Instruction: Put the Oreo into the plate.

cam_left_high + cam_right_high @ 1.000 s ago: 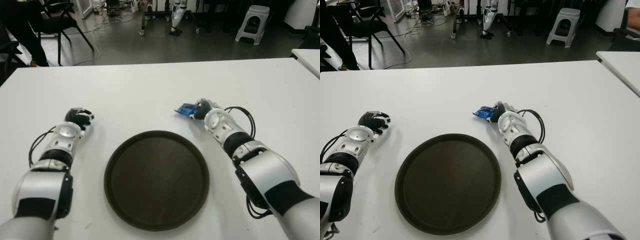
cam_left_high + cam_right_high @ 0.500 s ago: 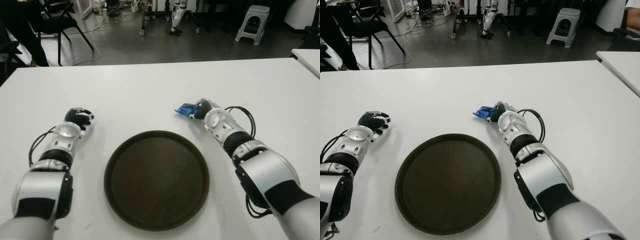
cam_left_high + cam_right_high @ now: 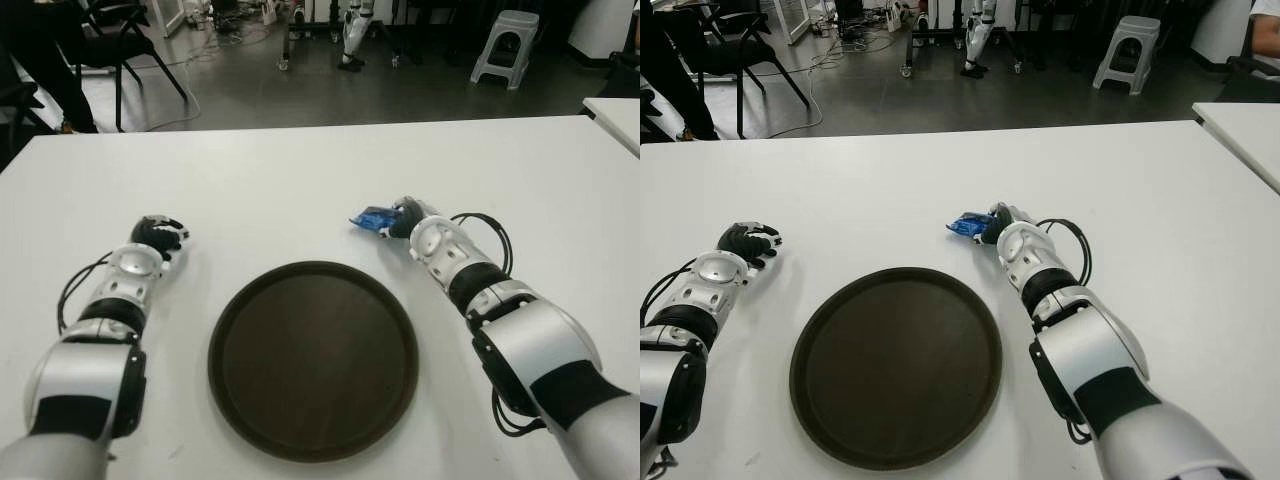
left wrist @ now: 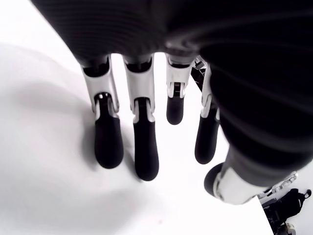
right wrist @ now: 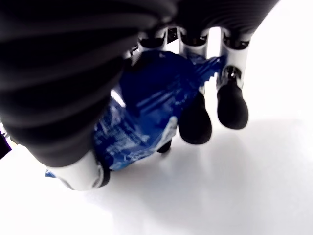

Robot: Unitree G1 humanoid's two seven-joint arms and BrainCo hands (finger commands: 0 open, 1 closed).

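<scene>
While right hand [image 3: 404, 214] grasps blue Oreo pack [image 5: 146, 110] beyond plate [image 3: 313, 358], print unreadable; left hand [image 3: 156, 235] relaxed.

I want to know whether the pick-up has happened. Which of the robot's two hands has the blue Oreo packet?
The right hand, beyond the round dark brown plate, is closed on the blue Oreo packet. The left hand holds nothing, fingers relaxed.

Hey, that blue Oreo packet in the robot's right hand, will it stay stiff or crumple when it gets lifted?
The Oreo packet is probably soft film: it looks creased inside the right hand. It likely weighs little, being small beside the plate. Its glossy wrapper may slip.
</scene>
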